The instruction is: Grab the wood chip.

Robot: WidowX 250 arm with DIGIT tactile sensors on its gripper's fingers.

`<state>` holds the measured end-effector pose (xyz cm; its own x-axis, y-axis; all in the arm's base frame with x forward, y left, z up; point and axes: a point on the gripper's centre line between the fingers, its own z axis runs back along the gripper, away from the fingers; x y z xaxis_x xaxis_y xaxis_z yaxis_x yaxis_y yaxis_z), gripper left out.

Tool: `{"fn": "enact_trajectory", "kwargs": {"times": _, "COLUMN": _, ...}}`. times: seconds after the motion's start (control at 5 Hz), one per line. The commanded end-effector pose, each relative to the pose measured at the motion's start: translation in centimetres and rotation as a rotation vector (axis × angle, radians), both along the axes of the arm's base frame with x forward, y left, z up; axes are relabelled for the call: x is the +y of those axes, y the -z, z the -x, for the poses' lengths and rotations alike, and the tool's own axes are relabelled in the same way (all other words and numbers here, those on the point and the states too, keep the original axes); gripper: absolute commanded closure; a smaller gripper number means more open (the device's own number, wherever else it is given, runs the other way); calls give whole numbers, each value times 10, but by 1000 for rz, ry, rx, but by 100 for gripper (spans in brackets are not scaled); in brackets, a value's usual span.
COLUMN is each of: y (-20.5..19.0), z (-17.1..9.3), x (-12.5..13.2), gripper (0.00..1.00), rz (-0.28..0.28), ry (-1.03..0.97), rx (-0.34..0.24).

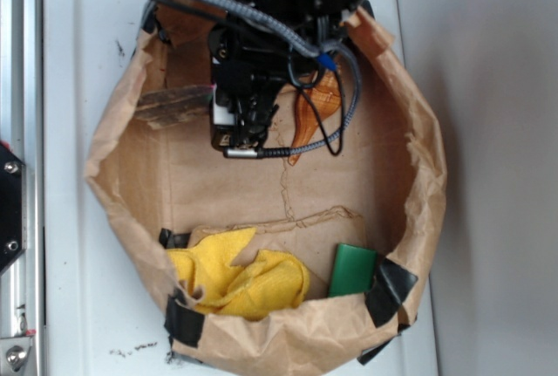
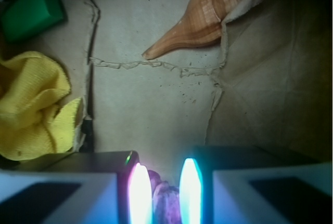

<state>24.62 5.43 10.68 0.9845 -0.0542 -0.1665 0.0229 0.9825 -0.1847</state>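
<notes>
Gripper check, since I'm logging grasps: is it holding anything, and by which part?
The gripper has the wood chip between its fingers near one end; whether it is clamped cannot be told.

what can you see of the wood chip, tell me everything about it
The wood chip is a flat, elongated sliver of dark grey-brown, weathered-looking wood with streaky grain and jagged edges. In the exterior view it is seen against the floor of the brown paper bag, near the bag's wall, its one end hidden behind the tool. In the wrist view a purplish lump sits between the glowing fingers; that is the end of the chip, but whether it is gripped cannot be told.
</notes>
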Motion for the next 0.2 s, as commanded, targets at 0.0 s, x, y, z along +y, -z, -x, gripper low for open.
{"fn": "enact_trajectory", "kwargs": {"times": 0.0, "y": -3, "z": -5, "x": -10, "gripper": 0, "rz": -278, "ry": 10, "rx": -72}}
